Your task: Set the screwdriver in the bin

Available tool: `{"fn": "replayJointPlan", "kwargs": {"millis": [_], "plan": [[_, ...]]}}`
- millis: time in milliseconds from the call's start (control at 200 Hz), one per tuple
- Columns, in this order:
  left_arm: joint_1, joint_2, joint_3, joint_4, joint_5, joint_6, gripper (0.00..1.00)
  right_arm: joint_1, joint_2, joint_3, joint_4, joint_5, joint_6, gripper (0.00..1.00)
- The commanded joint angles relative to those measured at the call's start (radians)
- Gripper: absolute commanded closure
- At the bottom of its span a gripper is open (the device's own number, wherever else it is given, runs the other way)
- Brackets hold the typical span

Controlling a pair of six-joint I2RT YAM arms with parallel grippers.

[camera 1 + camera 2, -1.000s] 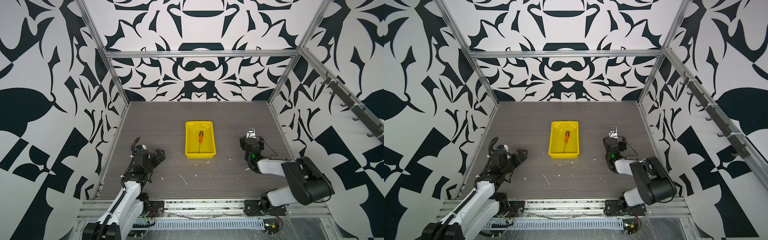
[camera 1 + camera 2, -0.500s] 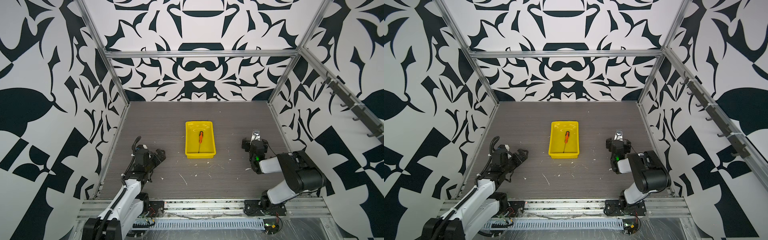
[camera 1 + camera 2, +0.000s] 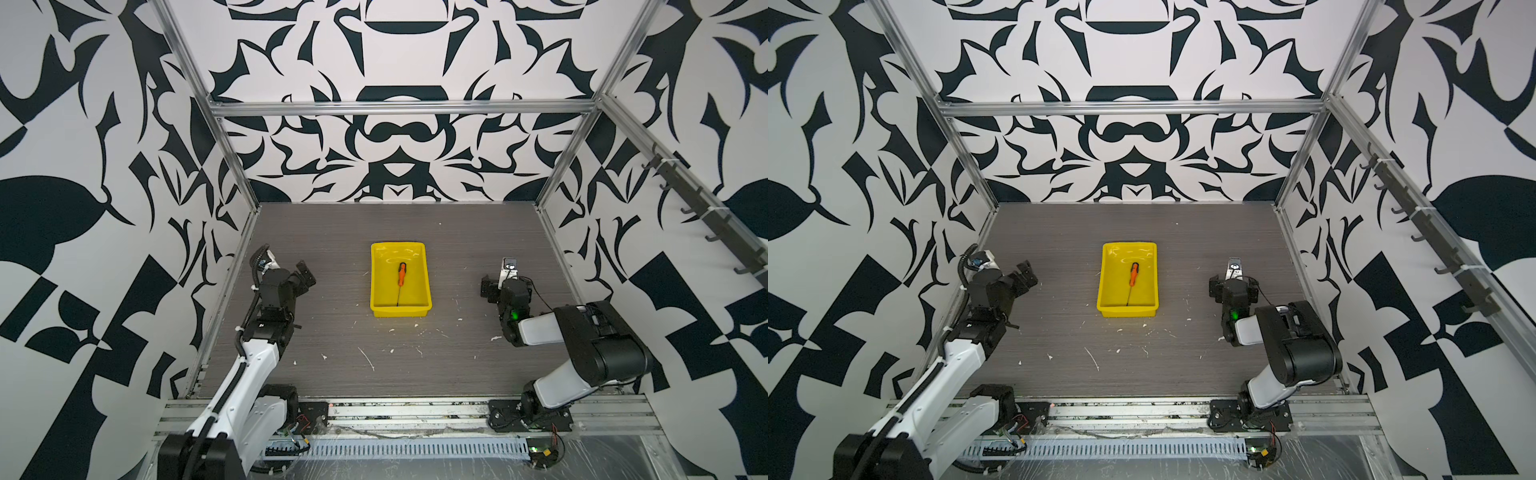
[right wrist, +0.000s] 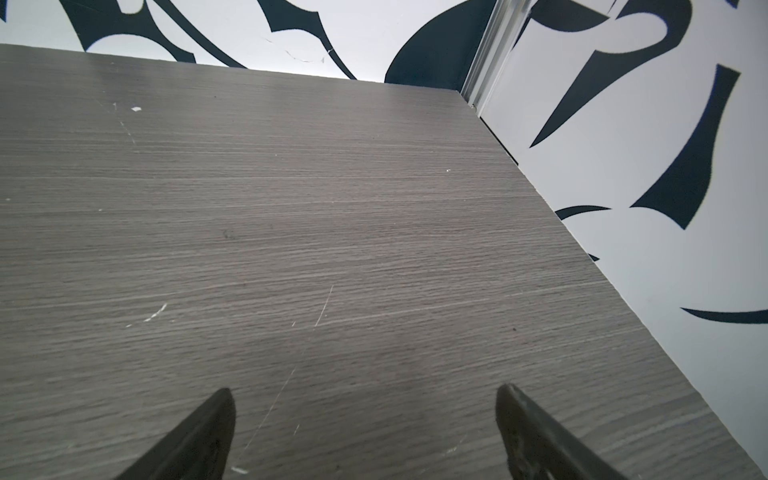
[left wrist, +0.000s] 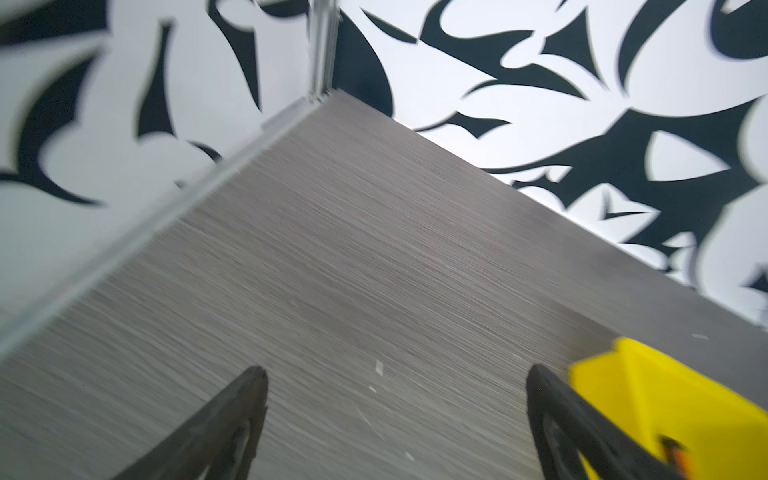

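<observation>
Screwdriver (image 3: 401, 279) lies inside the bin (image 3: 401, 311), orange handle toward the back wall and shaft tip at the near wall, exactly where I saw it a second ago. The bin sits mid-table (image 3: 374, 232). My right gripper (image 3: 505, 286), well apart on the right, has barely moved, jaws spread and empty. My left gripper (image 3: 306, 275) has shifted farther from me, jaws likewise released.

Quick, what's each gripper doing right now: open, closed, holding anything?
Left gripper: open, black jaws spread, holding nothing.
Right gripper: open, black jaws spread, holding nothing.
</observation>
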Motion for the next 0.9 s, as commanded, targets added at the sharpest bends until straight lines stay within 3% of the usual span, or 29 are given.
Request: {"fn": "replayJointPlan", "kwargs": {"millis": [0,295,620,760,895], "plan": [[0.001,0.077,-0.072,0.190,-0.107,0.193,0.00,-0.001,-0.011,0.025,0.018,-0.007,-0.010,0.00],[0.002,0.179,-0.229,0.518,-0.077,0.278,0.00,-0.001,-0.011,0.025,0.018,-0.008,-0.009,0.00],[0.001,0.280,-0.263,0.752,-0.083,0.302,0.00,0.000,-0.012,0.027,0.019,-0.008,-0.009,0.00],[0.001,0.312,-0.213,0.712,-0.066,0.319,0.00,-0.001,-0.011,0.027,0.018,-0.008,-0.010,0.00],[0.001,0.397,-0.212,0.792,-0.070,0.359,0.00,-0.001,-0.012,0.026,0.018,-0.007,-0.009,0.00]]}}
